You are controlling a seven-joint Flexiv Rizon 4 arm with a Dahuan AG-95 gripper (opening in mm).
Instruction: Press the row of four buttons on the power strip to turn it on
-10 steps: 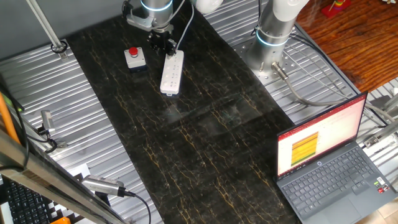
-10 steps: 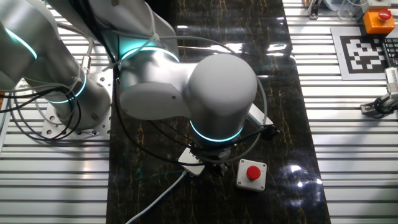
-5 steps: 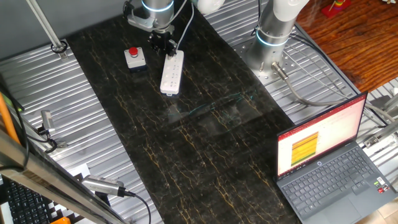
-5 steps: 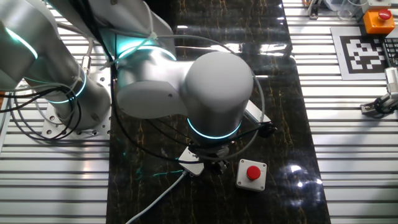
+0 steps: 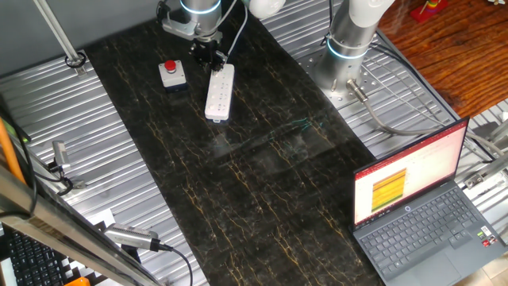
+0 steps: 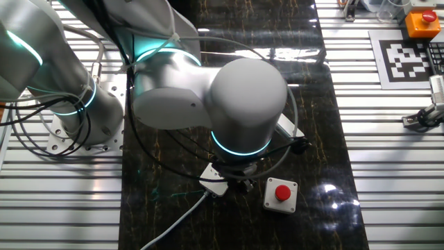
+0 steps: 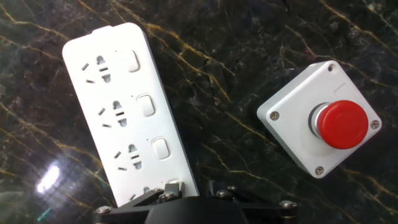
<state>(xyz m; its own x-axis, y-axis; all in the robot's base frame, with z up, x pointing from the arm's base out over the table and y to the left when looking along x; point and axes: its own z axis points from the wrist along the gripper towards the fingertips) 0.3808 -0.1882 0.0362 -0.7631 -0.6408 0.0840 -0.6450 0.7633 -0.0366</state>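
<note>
The white power strip [image 7: 118, 106] lies on the dark marble-pattern mat, also seen in one fixed view [image 5: 219, 93]. Its four buttons run along its right edge in the hand view: three show fully [image 7: 133, 60] [image 7: 145, 104] [image 7: 161, 149]. The last one [image 7: 172, 185] is partly hidden under my gripper [image 7: 186, 198]. My gripper [image 5: 208, 57] hangs low over the strip's cable end. In the other fixed view the arm's wrist hides most of the strip [image 6: 214, 181]. No view shows the fingertips' gap.
A grey box with a red round button [image 7: 320, 118] sits just beside the strip [image 5: 171, 74]. The strip's white cable [image 6: 173, 226] trails off the mat. An open laptop [image 5: 417, 206] stands at the near right, with the robot base [image 5: 349, 44] behind it.
The arm's wrist stayed still above the strip's end. The strip and the red button box have not moved.
</note>
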